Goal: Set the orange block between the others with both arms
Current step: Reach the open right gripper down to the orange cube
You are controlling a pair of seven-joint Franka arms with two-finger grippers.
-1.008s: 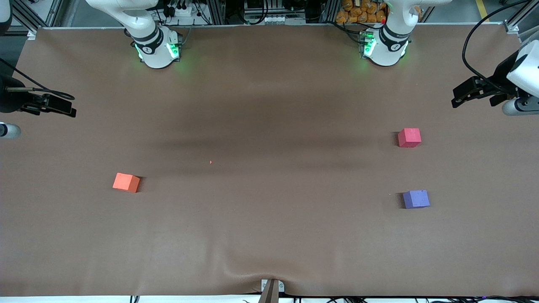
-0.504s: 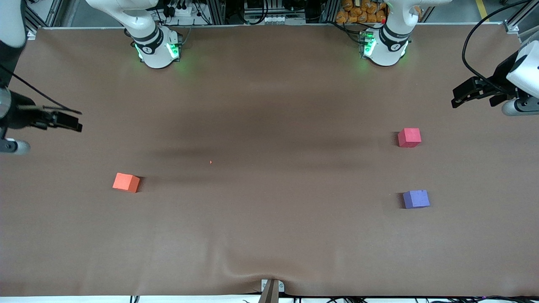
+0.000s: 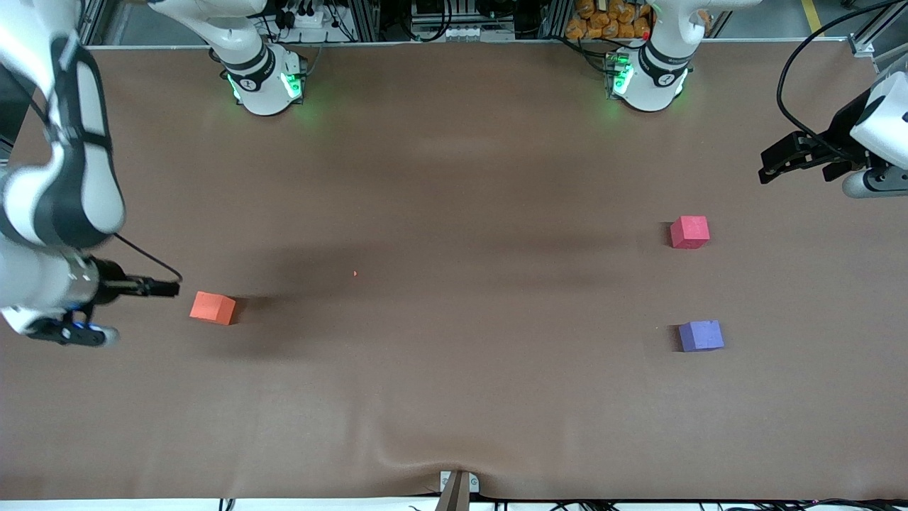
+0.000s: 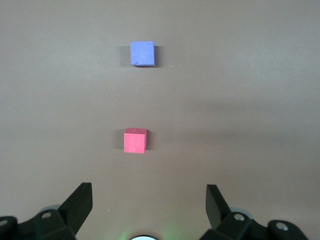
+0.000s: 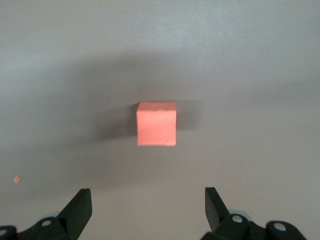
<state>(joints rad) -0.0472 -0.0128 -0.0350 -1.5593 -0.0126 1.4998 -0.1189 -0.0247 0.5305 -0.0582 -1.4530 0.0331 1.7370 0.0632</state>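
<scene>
The orange block (image 3: 212, 308) (image 5: 156, 124) lies on the brown table toward the right arm's end. My right gripper (image 3: 169, 289) (image 5: 147, 200) hangs open over the table just beside it, on the table-end side, with nothing between its fingers. The others stand toward the left arm's end: a pinkish-red cube (image 3: 689, 232) (image 4: 135, 140) and a purple cube (image 3: 701, 336) (image 4: 142, 53), the purple one nearer to the front camera, with a gap between them. My left gripper (image 3: 770, 165) (image 4: 148, 200) waits open and empty over the table's left-arm end, apart from both cubes.
Both white arm bases (image 3: 266, 81) (image 3: 649, 78) glow green along the table's back edge. A tiny orange crumb (image 3: 355, 273) lies mid-table. The brown cover wrinkles around a clamp (image 3: 457, 486) at the front edge.
The right arm has swung toward the front camera and its gripper has come beside the orange block. The left arm has barely moved. No cube has shifted.
</scene>
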